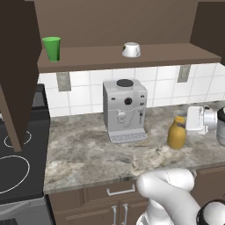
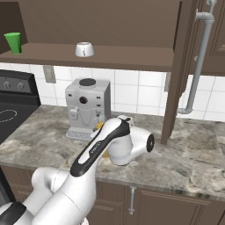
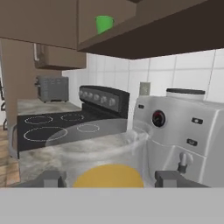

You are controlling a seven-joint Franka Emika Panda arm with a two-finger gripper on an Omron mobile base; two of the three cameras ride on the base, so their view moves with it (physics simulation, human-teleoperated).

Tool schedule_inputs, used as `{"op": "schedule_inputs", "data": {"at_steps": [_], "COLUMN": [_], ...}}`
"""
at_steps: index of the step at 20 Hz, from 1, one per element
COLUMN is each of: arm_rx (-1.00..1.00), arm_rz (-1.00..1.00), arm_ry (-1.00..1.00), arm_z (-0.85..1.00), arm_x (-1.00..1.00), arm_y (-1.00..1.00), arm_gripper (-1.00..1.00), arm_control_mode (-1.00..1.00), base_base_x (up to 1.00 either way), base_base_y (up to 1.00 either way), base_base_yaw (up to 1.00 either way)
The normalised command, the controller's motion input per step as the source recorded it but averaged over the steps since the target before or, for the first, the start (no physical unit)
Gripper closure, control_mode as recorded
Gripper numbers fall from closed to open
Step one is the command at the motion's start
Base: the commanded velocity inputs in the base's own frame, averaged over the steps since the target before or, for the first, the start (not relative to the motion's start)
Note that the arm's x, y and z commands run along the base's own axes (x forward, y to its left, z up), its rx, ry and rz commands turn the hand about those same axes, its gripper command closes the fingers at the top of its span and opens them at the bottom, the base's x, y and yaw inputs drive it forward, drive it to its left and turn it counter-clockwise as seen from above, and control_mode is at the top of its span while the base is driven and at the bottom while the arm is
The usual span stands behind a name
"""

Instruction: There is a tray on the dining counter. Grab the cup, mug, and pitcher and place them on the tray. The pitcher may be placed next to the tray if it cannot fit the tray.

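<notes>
The yellow-orange pitcher (image 1: pixel 176 132) stands on the kitchen counter, right of the coffee machine. My gripper (image 1: pixel 188 122) reaches it from the right and is open. In the hand view the pitcher's top (image 3: pixel 108 176) lies between the two fingertips (image 3: pixel 51 178), with a small gap on each side. The arm hides most of the pitcher (image 2: pixel 100 126) in the right base view. On the upper shelf the green cup (image 1: pixel 52 47) stands at the left and the white mug (image 1: pixel 131 49) sits further right. The tray and the dining counter are out of view.
A silver coffee machine (image 1: pixel 125 110) stands against the tiled wall, just left of the pitcher. A black stove (image 1: pixel 17 154) is at the far left, with a toaster (image 3: pixel 51 87) beyond it. A cabinet side panel (image 2: pixel 176 74) and a grey pipe (image 2: pixel 197 61) rise at the right.
</notes>
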Motion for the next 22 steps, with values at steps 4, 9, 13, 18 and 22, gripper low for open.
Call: {"op": "schedule_inputs", "data": {"at_steps": [4,9,13,18,22], "arm_rx": [0.00,0.00,0.02,-0.01,0.00], "arm_rz": [0.00,0.00,0.00,0.00,0.00], "arm_ry": [0.09,0.05,0.00,0.00,0.00], "arm_z": [0.10,0.15,0.11,0.01,0.00], "arm_x": [-0.07,-0.06,-0.06,-0.01,0.00], "arm_y": [0.09,0.00,0.00,0.00,0.00], "arm_gripper": [1.00,1.00,1.00,1.00,1.00], "arm_control_mode": [-1.00,-1.00,-1.00,-1.00,-1.00], "base_base_x": [0.00,0.00,0.00,0.00,0.00], "base_base_y": [0.00,0.00,0.00,0.00,0.00], "base_base_yaw": [0.00,0.00,0.00,0.00,0.00]}}
